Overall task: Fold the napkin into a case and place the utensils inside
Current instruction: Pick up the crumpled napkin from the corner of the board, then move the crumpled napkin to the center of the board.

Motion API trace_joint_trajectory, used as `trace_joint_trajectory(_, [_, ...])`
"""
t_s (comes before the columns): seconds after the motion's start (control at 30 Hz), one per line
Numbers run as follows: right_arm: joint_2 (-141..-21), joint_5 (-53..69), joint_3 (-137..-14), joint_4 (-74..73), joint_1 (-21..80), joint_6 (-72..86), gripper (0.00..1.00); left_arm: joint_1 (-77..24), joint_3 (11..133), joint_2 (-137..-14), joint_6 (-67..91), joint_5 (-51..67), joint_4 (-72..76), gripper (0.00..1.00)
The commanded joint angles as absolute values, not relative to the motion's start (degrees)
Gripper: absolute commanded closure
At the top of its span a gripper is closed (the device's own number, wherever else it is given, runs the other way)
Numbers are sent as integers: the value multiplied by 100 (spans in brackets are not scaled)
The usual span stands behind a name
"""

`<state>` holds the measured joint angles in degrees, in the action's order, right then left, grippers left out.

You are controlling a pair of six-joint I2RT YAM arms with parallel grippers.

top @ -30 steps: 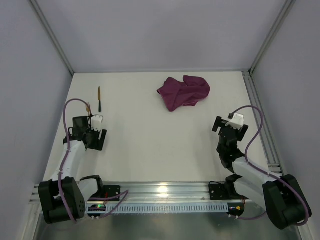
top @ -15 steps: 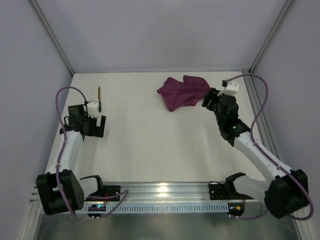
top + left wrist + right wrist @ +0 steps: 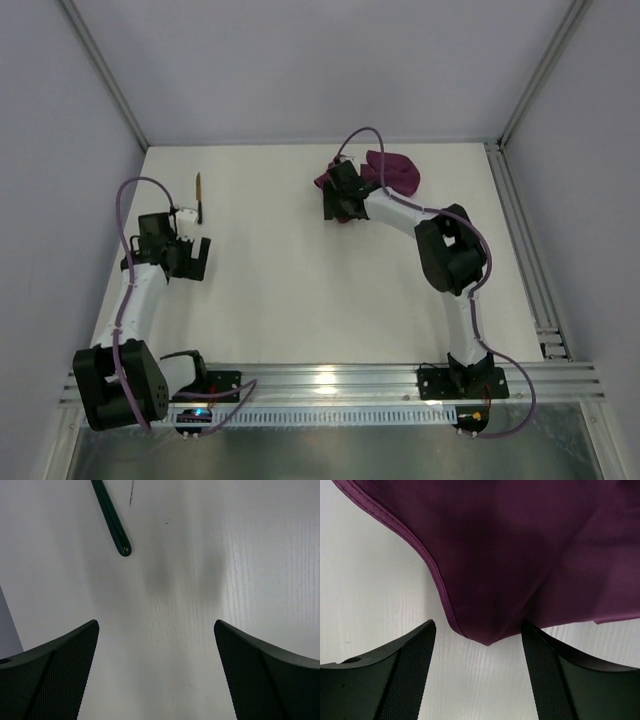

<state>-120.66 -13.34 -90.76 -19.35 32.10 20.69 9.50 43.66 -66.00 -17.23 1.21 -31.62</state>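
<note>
At the far side of the table (image 3: 290, 290), right of centre, the napkin (image 3: 392, 172) lies crumpled in a loose heap, not spread and not folded into any pouch.

Right arm is stretched far forward and across. The right gripper (image 3: 334, 210) is at the near-left edge of the heap, and its body covers part of the cloth in the top view.

Right wrist view: napkin (image 3: 520, 545) fills the upper part of the picture, with a stitched hem running down its left side. Its lowest corner hangs down as a blunt point into the gap of the right gripper (image 3: 478, 630). Jaws are spread wide, one finger (image 3: 395, 680) on each side of that corner. The right finger's tip is just beside the cloth edge; I cannot tell whether it touches. Nothing is pinched. Bare white table (image 3: 370, 580) shows to the left and below the corner.

Left side: one utensil (image 3: 198, 195) lies near the far-left part of the table, gold end away from the arms and dark handle toward them. Fork or knife, I cannot tell; it is too small. A second piece is hidden by the left gripper in the top view.

Left gripper (image 3: 195, 262) sits just near of that utensil, apart from it.

Left wrist view: left gripper (image 3: 155, 630) has its jaws wide apart over bare table (image 3: 210, 555) and holds nothing. The second utensil's dark handle (image 3: 112, 522) ends at upper left, well clear of both fingers.
</note>
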Motion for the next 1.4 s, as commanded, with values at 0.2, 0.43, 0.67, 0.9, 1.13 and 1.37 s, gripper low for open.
trace_joint_trajectory(0.2, [-12911, -2013, -10521, -3094, 3357, 2030, 58, 976, 4491, -6644, -1793, 70, -3164, 1])
trace_joint_trajectory(0.43, [-11919, -1513, -10536, -2891, 3761, 1208, 96, 976, 4754, -6732, -1749, 395, -3445, 1])
trace_joint_trajectory(0.67, [-10356, 277, -11242, -2972, 4746, 149, 96, 976, 5132, -6566, -1723, 755, -3911, 1])
trace_joint_trajectory(0.9, [-8949, 624, -10250, -2198, 4474, 1027, 96, 976, 5537, -6434, -1810, 835, -4289, 1])
trace_joint_trajectory(1.13, [-8482, 1300, -7626, -1293, 3298, 2521, 96, 984, 5651, -6477, -1933, 1159, -4447, 1])
trace_joint_trajectory(1.37, [-9157, 1117, -6214, -1054, 2110, 2813, 75, 870, 5406, -6732, -2259, 1284, -4597, 8])
